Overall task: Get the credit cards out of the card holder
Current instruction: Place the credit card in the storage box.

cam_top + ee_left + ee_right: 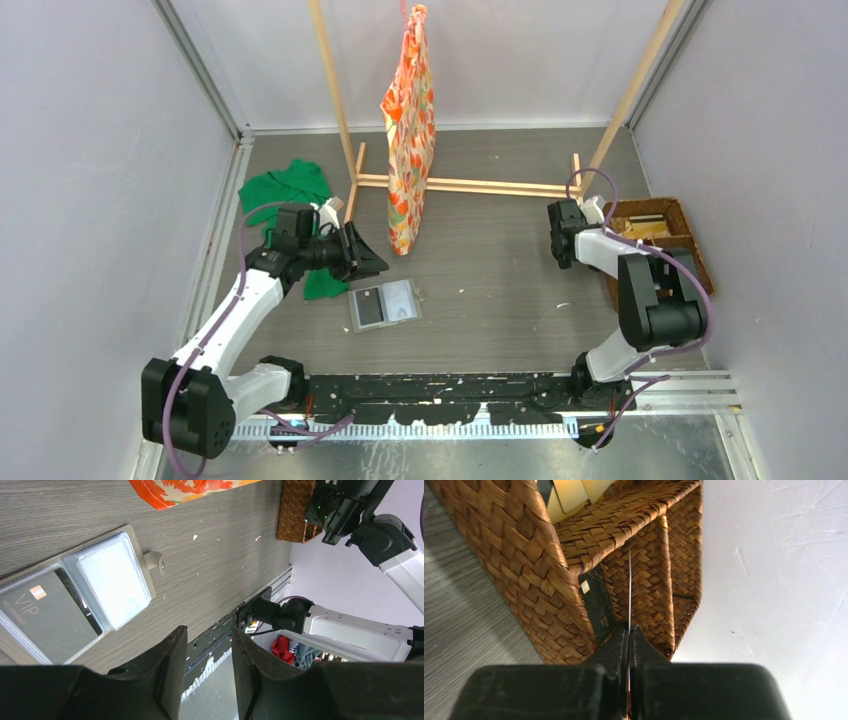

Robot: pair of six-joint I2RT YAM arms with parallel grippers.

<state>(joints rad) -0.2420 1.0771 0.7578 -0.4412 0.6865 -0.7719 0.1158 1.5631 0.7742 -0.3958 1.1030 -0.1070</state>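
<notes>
The grey card holder point(383, 304) lies open and flat on the table; it also shows in the left wrist view point(75, 605). A dark card marked VIP point(45, 620) sits in one pocket, and the other pocket panel point(112, 582) looks pale. My left gripper point(372, 262) is open and empty, above the holder, also seen in its wrist view point(209, 630). My right gripper point(629, 630) is shut on a thin card point(629, 590), seen edge-on, over the brown wicker basket point(524, 555).
The wicker basket point(690, 240) stands at the right wall, with a dark card point(596, 602) and yellowish cards point(569, 492) inside. An orange patterned bag point(410, 130) hangs from a wooden rack point(470, 185) at the back. A green cloth point(285, 185) lies back left.
</notes>
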